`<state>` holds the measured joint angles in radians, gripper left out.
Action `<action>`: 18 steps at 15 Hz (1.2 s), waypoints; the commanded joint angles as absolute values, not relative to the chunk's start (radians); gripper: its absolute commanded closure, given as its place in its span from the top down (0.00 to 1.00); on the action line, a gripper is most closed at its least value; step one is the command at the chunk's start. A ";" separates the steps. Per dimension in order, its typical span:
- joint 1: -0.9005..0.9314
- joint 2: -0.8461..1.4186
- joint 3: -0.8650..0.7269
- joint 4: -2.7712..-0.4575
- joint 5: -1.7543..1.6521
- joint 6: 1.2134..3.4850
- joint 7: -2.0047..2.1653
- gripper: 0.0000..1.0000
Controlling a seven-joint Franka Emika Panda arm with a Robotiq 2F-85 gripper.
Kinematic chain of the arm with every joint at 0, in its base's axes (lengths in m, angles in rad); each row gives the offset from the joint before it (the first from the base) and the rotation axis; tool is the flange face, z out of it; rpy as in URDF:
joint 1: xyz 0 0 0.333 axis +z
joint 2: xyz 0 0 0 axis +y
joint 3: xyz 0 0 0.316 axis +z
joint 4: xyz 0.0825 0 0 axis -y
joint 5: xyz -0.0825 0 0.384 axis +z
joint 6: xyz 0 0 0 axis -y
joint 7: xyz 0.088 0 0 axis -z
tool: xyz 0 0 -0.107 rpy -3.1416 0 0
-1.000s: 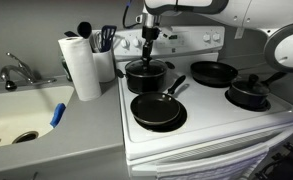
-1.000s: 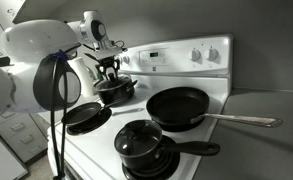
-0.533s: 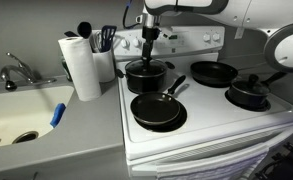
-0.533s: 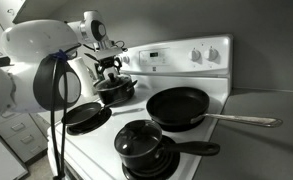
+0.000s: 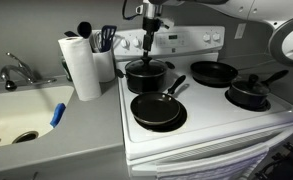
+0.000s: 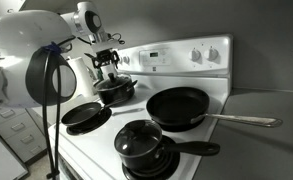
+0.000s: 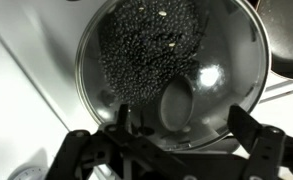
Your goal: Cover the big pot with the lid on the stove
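Note:
The big pot point(image 5: 146, 77) point(image 6: 114, 92) sits on a back burner of the white stove point(image 5: 218, 112) point(image 6: 98, 152). The glass lid point(image 5: 146, 66) point(image 6: 114, 82) lies flat on it. In the wrist view the lid point(image 7: 136, 50) fills the frame, black beans showing through it, and its dark knob point(image 7: 176, 103) lies between my fingers. My gripper point(image 5: 149, 43) point(image 6: 108, 68) point(image 7: 184, 128) hovers just above the knob, open and holding nothing.
A frying pan point(image 5: 156, 109) point(image 6: 86, 114) occupies the burner in front of the pot. Another pan point(image 5: 214, 72) point(image 6: 178, 105) and a small lidded saucepan point(image 5: 248, 94) point(image 6: 141, 146) take the remaining burners. A paper towel roll point(image 5: 81, 65), utensil holder point(image 5: 105, 58) and sink point(image 5: 21, 115) are beside the stove.
The gripper has opened, let go of the lid's knob and risen a little. The lid stays on the pot.

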<state>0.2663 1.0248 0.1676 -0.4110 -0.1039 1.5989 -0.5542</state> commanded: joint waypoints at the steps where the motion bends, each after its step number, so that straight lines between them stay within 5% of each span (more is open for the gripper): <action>1: 0.273 0.967 0.152 -0.448 -0.132 1.569 -0.563 1.00; 18: 0.348 0.920 0.078 -0.404 -0.126 1.479 -0.367 1.00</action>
<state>0.3421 0.9536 0.0950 -0.3711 -0.1526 1.5441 -0.4263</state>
